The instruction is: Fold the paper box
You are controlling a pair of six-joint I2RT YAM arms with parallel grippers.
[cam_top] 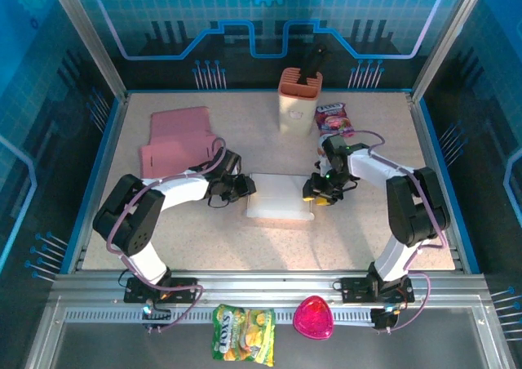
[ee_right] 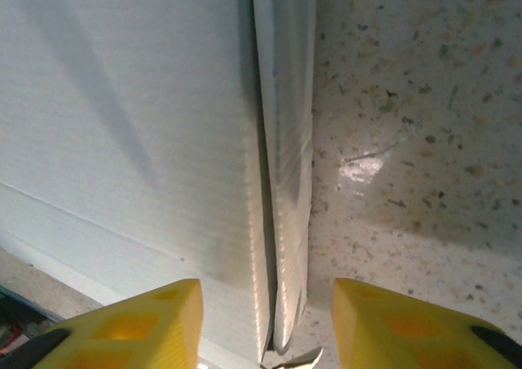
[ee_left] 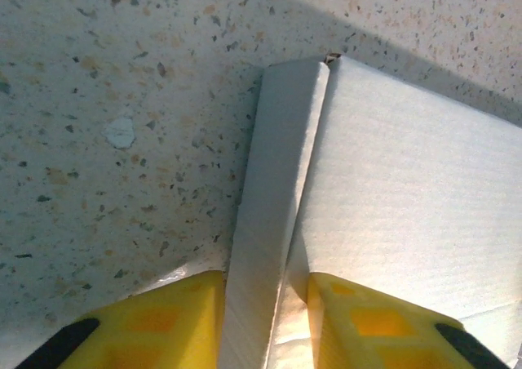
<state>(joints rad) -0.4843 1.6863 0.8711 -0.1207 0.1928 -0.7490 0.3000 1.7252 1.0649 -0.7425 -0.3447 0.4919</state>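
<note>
The white paper box (cam_top: pixel 281 196) lies flat in the middle of the table. My left gripper (cam_top: pixel 245 186) is at its left edge. In the left wrist view the box's left side flap (ee_left: pixel 273 206) stands up between the yellow fingers (ee_left: pixel 163 320) of the left gripper (ee_left: pixel 265 320). One finger touches the flap and a narrow gap is left at the other, so the jaws are slightly open. My right gripper (cam_top: pixel 316 191) is at the box's right edge. There the right gripper (ee_right: pixel 267 320) is open, and the raised right flap (ee_right: pixel 289 140) stands between its fingers, touching neither.
Pink flattened boxes (cam_top: pixel 179 140) lie at the back left. An orange holder (cam_top: pixel 299 100) and a snack packet (cam_top: pixel 334 117) stand behind the right arm. A candy bag (cam_top: pixel 243 335) and a pink heart-shaped dish (cam_top: pixel 314 318) sit on the front ledge.
</note>
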